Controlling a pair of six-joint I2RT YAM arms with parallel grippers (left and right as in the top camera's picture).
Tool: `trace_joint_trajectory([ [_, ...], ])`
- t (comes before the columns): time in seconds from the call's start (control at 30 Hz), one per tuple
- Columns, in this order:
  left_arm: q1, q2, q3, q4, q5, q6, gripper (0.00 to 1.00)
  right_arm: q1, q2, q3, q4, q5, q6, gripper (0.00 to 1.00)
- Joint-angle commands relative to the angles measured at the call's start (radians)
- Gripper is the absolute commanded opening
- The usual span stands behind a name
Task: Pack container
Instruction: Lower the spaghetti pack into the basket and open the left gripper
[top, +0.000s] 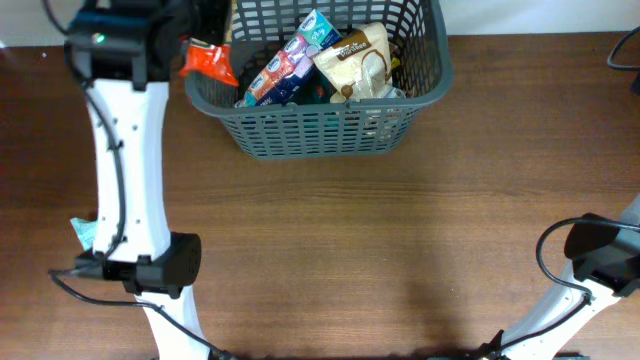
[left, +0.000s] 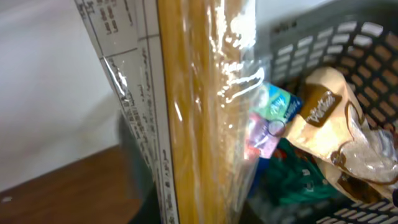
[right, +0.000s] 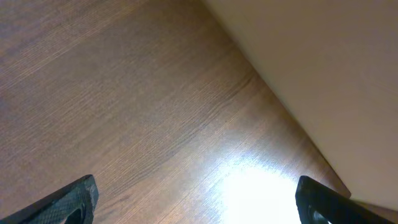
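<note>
Off to the far right, the right gripper (right: 196, 198) hangs over the bare brown wooden table (top: 400, 250). Its fingers are spread wide apart and hold nothing. A teal packet (top: 82, 232) lies on the table, partly hidden beside the left arm.

At the far edge stands the large dark grey plastic basket (top: 300, 135), upright, with lattice-slotted sides and a thick rim. It holds blue-and-pink packets (top: 285, 65), a beige stand-up pouch (top: 360, 58) and a green packet (left: 298, 180), all leaning loosely on one another.

At the basket's left rim, the left gripper (top: 182, 47) has its fingers pressed together on a long yellow packet in clear crinkled film (top: 208, 62). The packet fills the left wrist view and hangs just over the rim.

Assessment:
- **Basket:** it looks stiff and light for its bulk, and is likely to slide on the wood if nudged. The thick rim is the soundest hold, since the slots could catch a fingertip.
- **Packet:** the film looks thin and slippery and the packet seems light, so a pinch at a sealed edge should hold better than one across the middle.
</note>
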Motion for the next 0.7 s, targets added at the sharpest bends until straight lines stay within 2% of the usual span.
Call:
trace_joint_trajectory([
  [0.0,-0.007,-0.036,-0.061,0.071,0.082,-0.010,0.02,0.001,0.004,-0.005,0.000,0.016,0.013,0.99],
  [0.17,-0.047,-0.036,-0.142,0.138,0.093,-0.010,0.02,0.001,0.004,-0.005,0.000,0.016,0.013,0.99],
  [0.37,-0.102,-0.036,-0.222,0.151,0.092,-0.009,0.02,0.001,0.004,-0.005,0.000,0.016,0.013,0.99],
  [0.67,-0.134,-0.036,-0.445,0.208,0.092,-0.010,0.02,0.001,0.004,-0.005,0.000,0.016,0.013,0.99],
])
